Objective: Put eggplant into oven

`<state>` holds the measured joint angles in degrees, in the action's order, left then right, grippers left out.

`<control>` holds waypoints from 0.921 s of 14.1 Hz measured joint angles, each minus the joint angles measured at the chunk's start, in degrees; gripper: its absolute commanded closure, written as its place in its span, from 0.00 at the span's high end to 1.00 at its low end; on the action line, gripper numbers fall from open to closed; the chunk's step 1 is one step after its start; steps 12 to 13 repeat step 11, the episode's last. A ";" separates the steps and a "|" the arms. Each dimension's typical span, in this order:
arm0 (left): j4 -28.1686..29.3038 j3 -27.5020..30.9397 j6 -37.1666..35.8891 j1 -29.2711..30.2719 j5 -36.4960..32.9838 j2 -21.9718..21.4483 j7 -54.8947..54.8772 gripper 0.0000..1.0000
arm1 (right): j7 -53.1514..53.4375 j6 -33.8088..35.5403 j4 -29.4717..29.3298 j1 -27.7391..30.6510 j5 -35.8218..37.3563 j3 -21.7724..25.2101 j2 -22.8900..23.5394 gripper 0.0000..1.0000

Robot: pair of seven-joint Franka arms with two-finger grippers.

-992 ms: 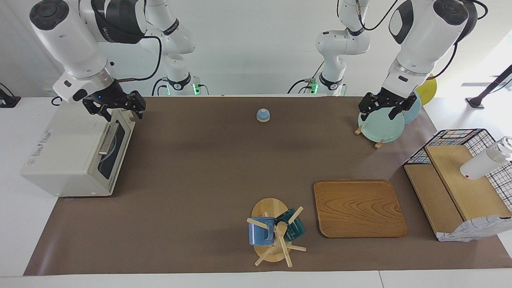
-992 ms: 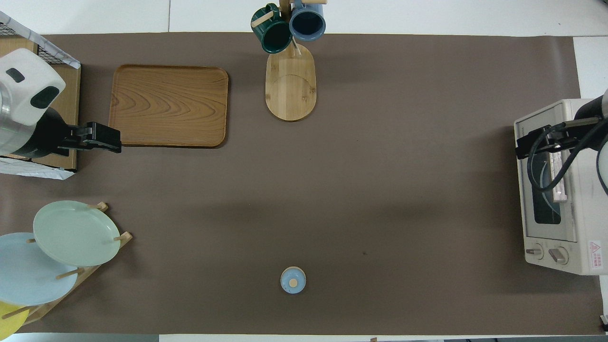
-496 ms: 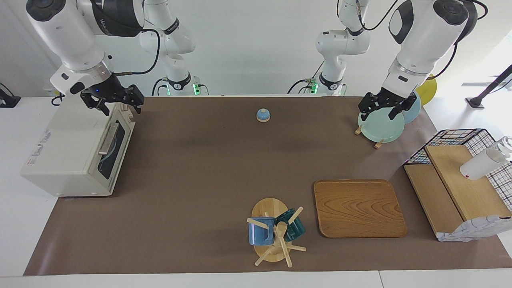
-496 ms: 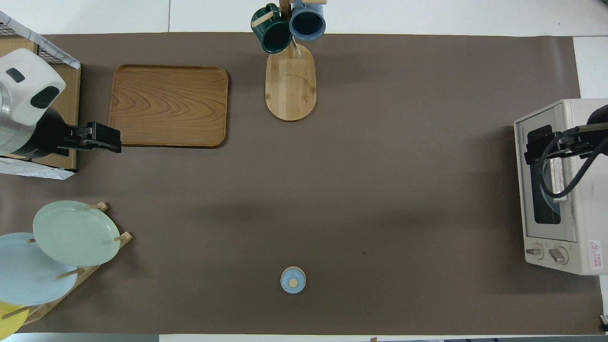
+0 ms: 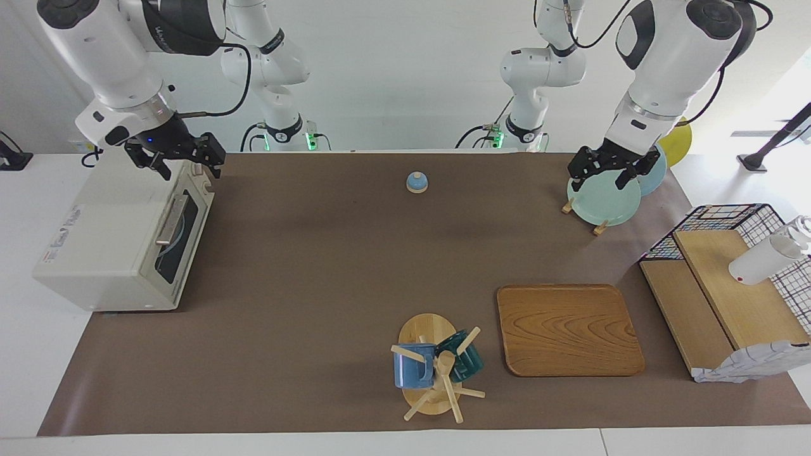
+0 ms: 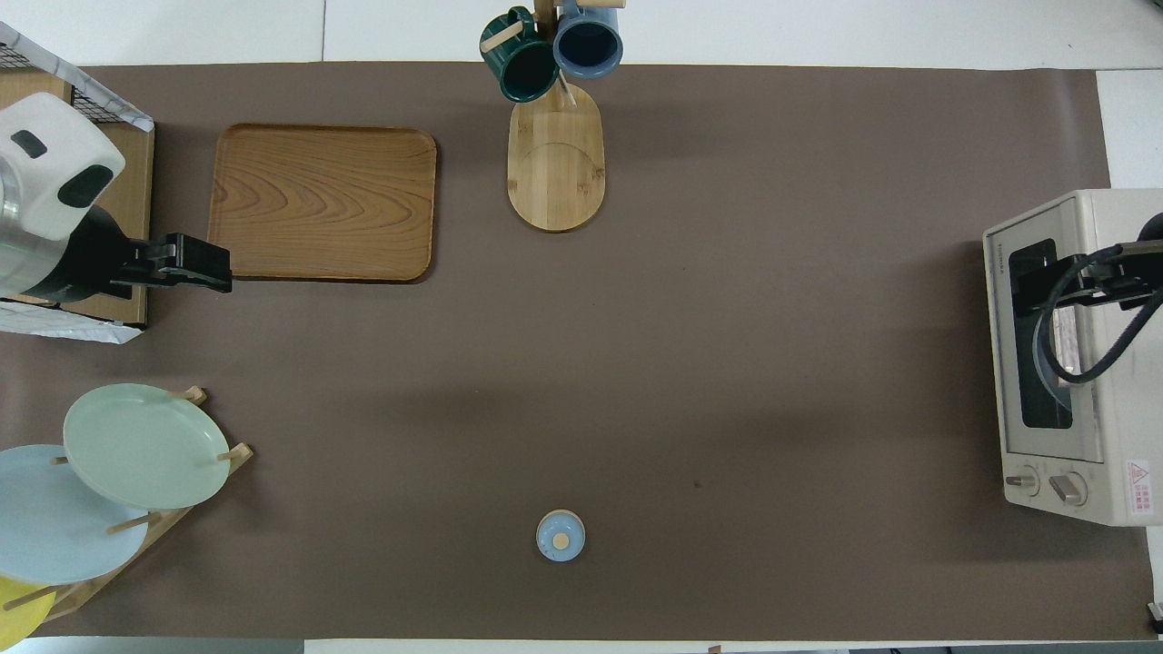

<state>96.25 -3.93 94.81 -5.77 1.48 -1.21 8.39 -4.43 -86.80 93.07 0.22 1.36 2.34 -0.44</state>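
Note:
The cream-white oven [image 5: 108, 240] [image 6: 1118, 436] stands at the right arm's end of the table. Its dark glass door [image 6: 1036, 391] is closed and the metal bar handle [image 5: 172, 218] lies across it. A pale blue curved rim shows through the glass. The eggplant is out of view. My right gripper [image 5: 189, 166] [image 6: 1031, 286] hangs open and empty over the oven's top front corner, clear of the handle. My left gripper [image 5: 605, 174] [image 6: 204, 272] waits open and empty over the table near the wooden tray.
A green plate [image 5: 602, 202] [image 6: 145, 445] leans in the rack. A wooden tray [image 5: 567, 329] [image 6: 323, 202] and a mug tree [image 5: 437, 370] [image 6: 554, 136] lie farther from the robots. A small blue knobbed lid [image 5: 417, 182] [image 6: 561, 536] sits near the robots. A wire basket [image 5: 728, 218] holds wooden boards.
My right gripper has risen and drawn back from the oven door's handle, ending over the oven's top corner nearer the robots. The left arm has not moved.

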 measured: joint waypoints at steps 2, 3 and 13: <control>0.00 0.00 0.00 0.00 0.00 0.00 0.00 1.00 | 0.00 0.00 0.00 -0.01 0.00 0.33 -0.16 1.00; 0.00 0.00 0.00 0.00 0.00 0.00 0.00 1.00 | 0.00 0.00 0.00 -0.01 0.00 0.46 -0.23 1.00; 0.00 0.00 0.00 0.00 0.00 0.00 0.00 1.00 | 0.00 -0.10 0.00 -0.56 -0.02 0.52 -0.40 1.00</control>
